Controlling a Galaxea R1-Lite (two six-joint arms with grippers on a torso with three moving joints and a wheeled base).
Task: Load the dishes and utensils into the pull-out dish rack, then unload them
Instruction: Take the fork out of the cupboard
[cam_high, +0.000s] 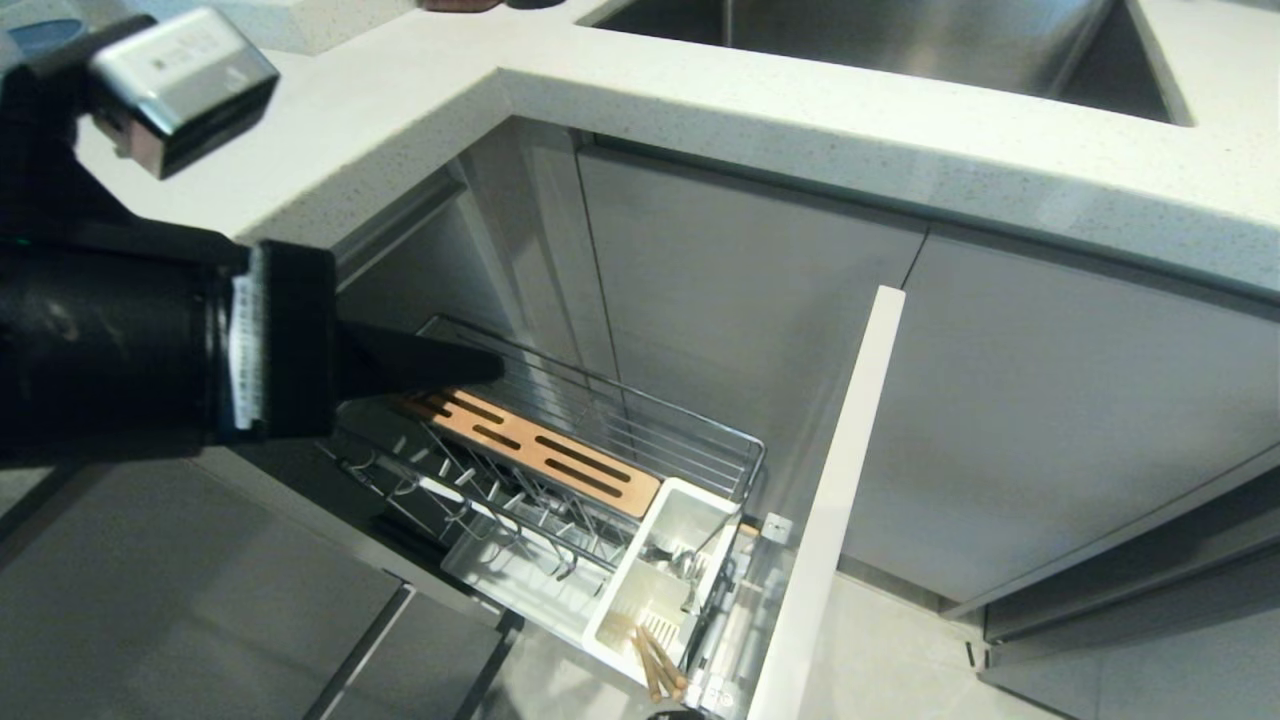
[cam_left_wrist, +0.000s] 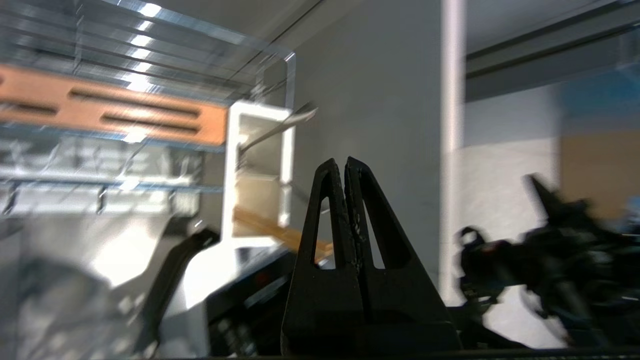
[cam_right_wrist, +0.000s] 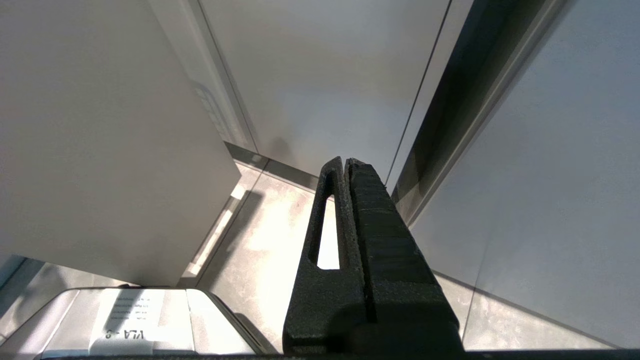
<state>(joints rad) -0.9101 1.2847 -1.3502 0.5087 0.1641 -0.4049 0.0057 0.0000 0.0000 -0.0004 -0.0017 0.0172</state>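
— While the left gripper (cam_high: 480, 368) hangs over the near end of the pull-out dish rack (cam_high: 600, 440), can you read anything printed on that arm?

— Not really. A white label strip (cam_high: 246, 350) wraps the black wrist, and the silver camera block (cam_high: 185, 85) above it carries small print, but both are too fine to make out. In the right wrist view a white sticker (cam_right_wrist: 127, 317) shows characters upside down; they are not clear enough to read.

— How do the jaws stand?

— Left gripper (cam_left_wrist: 344, 165): both black fingers pressed together, holding nothing. Right gripper (cam_right_wrist: 345, 162): likewise closed and empty, pointing at grey cabinet fronts and pale floor.

— Moving rightwards, what does the rack hold?

— Chrome wire sides, a slotted tan wooden board (cam_high: 535, 450) along the back, and bare plate prongs (cam_high: 480, 490) over the white drip tray (cam_high: 500, 570). No pink plate or bowl shows in any view.

— And the utensils?

— They sit in the white utensil caddy (cam_high: 660, 580) at the rack's right end. The fork (cam_high: 685, 565) stands in the rear compartment, its handle leaning out in the left wrist view (cam_left_wrist: 280, 127). The chopsticks (cam_high: 658, 660) lie in the front compartment, their tips over its rim.

— Anything cut off?

— Beside the caddy stands the white edge of the open drawer front (cam_high: 830, 500), running out of frame below. The steel sink (cam_high: 900, 40) at the top is cropped, and the left wrist view is smeared, so a dark mechanism (cam_left_wrist: 550, 260) there is hard to identify.
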